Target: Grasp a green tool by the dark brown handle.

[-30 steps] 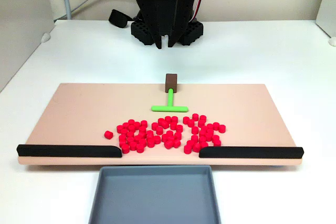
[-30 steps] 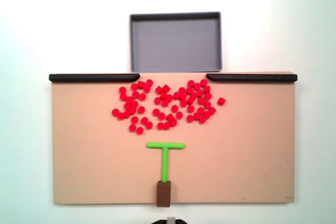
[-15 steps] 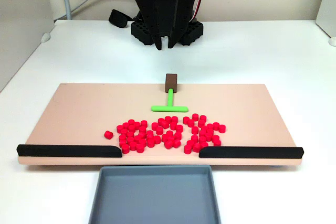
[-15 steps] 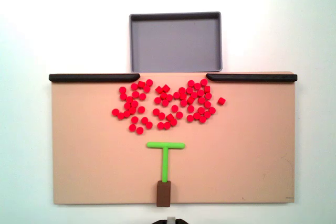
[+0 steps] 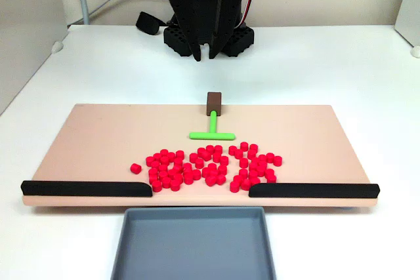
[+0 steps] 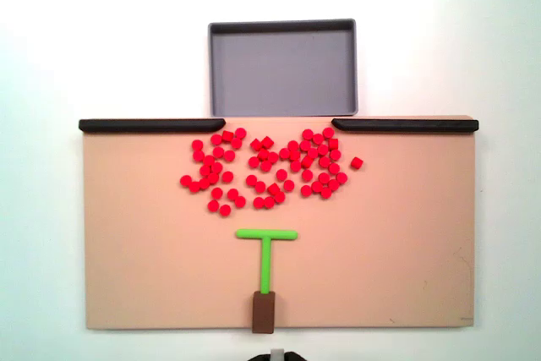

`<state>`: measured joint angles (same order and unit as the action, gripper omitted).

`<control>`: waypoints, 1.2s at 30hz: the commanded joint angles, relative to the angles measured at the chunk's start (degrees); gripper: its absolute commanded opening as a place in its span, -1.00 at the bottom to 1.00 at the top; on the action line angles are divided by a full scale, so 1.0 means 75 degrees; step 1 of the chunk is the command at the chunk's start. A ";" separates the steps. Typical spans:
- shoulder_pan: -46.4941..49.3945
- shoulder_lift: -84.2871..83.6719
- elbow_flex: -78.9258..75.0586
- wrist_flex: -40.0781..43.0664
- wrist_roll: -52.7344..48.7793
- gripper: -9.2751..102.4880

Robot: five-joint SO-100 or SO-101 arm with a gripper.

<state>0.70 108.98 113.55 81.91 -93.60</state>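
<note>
The green tool [image 5: 212, 130] lies flat on the tan board [image 5: 98, 136], a T-shaped rod with its crossbar toward the red pieces. Its dark brown handle [image 5: 214, 102] sits at the board's far edge in a fixed view, and at the bottom edge of the board, handle [image 6: 264, 312], in the other. My black gripper [image 5: 203, 57] hangs above the white table behind the board, well short of the handle, fingertips together with just a thin slit and nothing held. A sliver of the gripper [image 6: 275, 354] shows below the handle.
Several red cylinders [image 5: 210, 165] are heaped between the crossbar and two black bars [image 5: 86, 188] [image 5: 314, 190] on the board's edge. A grey tray [image 5: 193, 244] stands beyond the gap between the bars. The arm's base [image 5: 207, 34] stands behind.
The gripper tips have shifted only a hair; the tool, red pieces and tray lie where they were.
</note>
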 commanded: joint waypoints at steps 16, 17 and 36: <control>-0.0223 -0.0293 -0.0281 -0.0059 0.0363 -0.84; -0.0246 -0.0270 -0.0305 -0.0059 0.0375 -0.84; -0.0223 -0.0363 -0.0457 -0.0094 0.0199 -0.84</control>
<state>-0.97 106.61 112.68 81.39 -91.76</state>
